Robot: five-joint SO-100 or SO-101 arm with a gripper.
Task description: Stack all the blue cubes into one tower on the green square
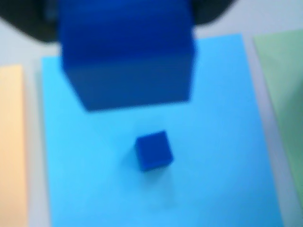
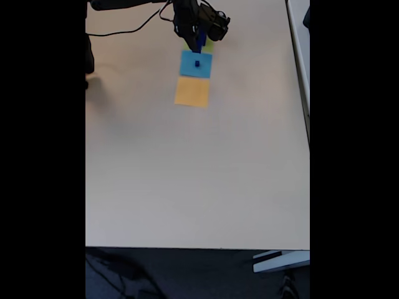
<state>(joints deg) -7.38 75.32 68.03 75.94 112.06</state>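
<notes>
Pincer (image 2: 198, 42) up at the far end of the pale bench (image 2: 199, 174) in the fixed view, and it looks clamped on a large dark blue solid cube (image 1: 127, 52), which fills the top of the wrist view, blurred and apparently raised off the surface. The jaws themselves show on both sides of that block, but the grip is a judgement, not a certainty.

Below it, a small dark blue cube (image 1: 153, 150) sits near the middle of the flat light-blue paper square (image 1: 218, 142). That's the wrong patch! The flat pale yellow-green square (image 1: 284, 90) lies just beside it, at the right edge of the wrist view, and appears to hold stacked blue cubes already.

So the job now, as I read it: carry the big block sideways over the green patch, keep it level, lower it square and central onto the blue cubes already there, and let go only once it's seated.

Watch that little cube below; a low pass could clip it. The flat orange paper square (image 1: 10, 142) sits on the other side, out of the way. A dark cable (image 2: 131, 28) trails across the bench behind the arm.
</notes>
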